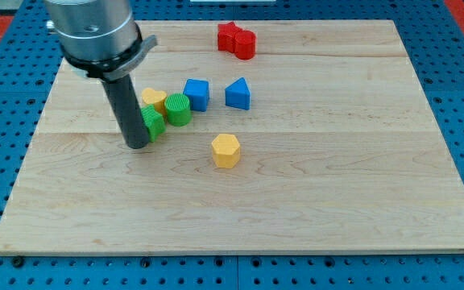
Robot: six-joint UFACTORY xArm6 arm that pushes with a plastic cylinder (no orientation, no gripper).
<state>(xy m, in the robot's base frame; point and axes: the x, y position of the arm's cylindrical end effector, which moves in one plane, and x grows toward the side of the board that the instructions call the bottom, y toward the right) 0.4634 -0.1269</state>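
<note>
My tip (136,145) rests on the wooden board (312,185) at the view's left, pressed against the left side of a green block (152,122), which the rod partly hides. A green cylinder (178,109) stands just right of that block, and a yellow block (153,99) sits behind the two. A blue cube (196,94) and a blue triangular block (238,94) lie further right. A yellow hexagonal block (225,150) sits alone, lower and to the right of the tip.
Two red blocks (238,39) touch each other near the board's top edge. A blue pegboard (6,121) surrounds the board on all sides.
</note>
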